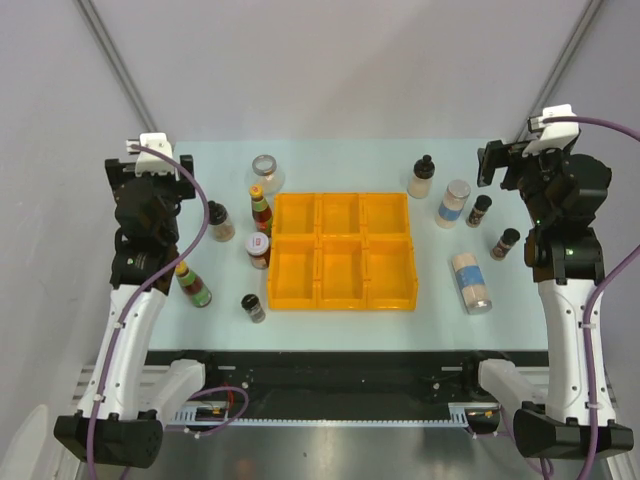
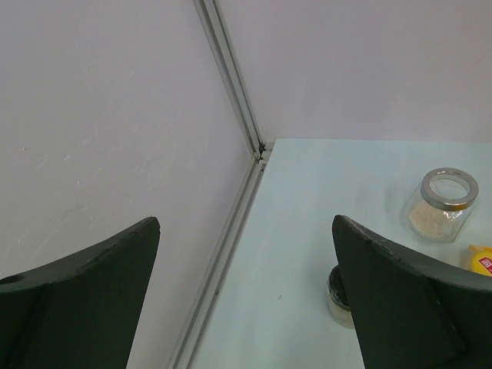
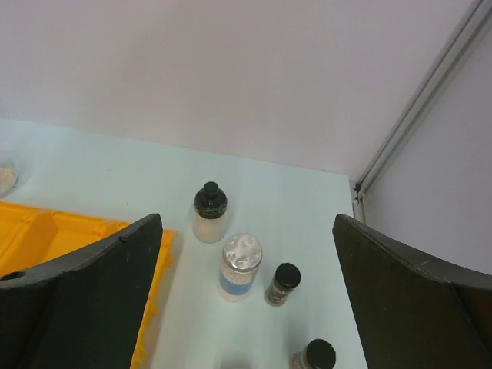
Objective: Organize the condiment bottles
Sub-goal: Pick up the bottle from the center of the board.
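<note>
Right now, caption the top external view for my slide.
Empty yellow-orange tray, condiment bottles scattered on both sides, none sorted yet.

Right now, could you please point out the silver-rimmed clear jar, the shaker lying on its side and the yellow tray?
silver-rimmed clear jar [image 2: 444, 207], left wrist view, glass body.
shaker lying on its side [image 1: 471, 283], top view, mid-body.
yellow tray [image 1: 340, 304], top view, near wall.

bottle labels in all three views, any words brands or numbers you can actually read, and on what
No text reads clearly in any view.
Slim sauce bottles, top view: red and green labels, print too small to read.
Blue-labelled shaker, right wrist view: a plain blue band, with no legible lettering.
Bottle with a red and yellow label, left wrist view: white marks, blurred and cut off by the frame edge.
</note>
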Robot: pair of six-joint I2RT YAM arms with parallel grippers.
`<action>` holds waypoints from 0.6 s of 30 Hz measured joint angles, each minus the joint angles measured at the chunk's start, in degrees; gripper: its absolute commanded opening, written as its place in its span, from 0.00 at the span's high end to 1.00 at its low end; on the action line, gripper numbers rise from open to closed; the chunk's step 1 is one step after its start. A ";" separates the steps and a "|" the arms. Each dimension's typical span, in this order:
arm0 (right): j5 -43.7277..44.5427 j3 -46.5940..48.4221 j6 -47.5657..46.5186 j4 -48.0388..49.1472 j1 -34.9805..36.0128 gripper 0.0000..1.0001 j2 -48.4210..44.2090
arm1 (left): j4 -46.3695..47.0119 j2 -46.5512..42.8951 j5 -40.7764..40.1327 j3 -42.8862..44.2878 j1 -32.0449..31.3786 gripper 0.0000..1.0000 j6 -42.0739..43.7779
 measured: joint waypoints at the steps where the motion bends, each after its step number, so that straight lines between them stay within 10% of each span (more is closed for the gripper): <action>1: 0.22 -0.11 0.00 0.00 0.39 0.00 0.02 | 0.02 0.09 -0.07 -0.07 0.00 0.00 0.00; 18: -3.08 -2.43 -13.07 -2.01 2.12 0.00 0.00 | -2.95 4.26 9.86 -0.17 0.00 0.00 5.11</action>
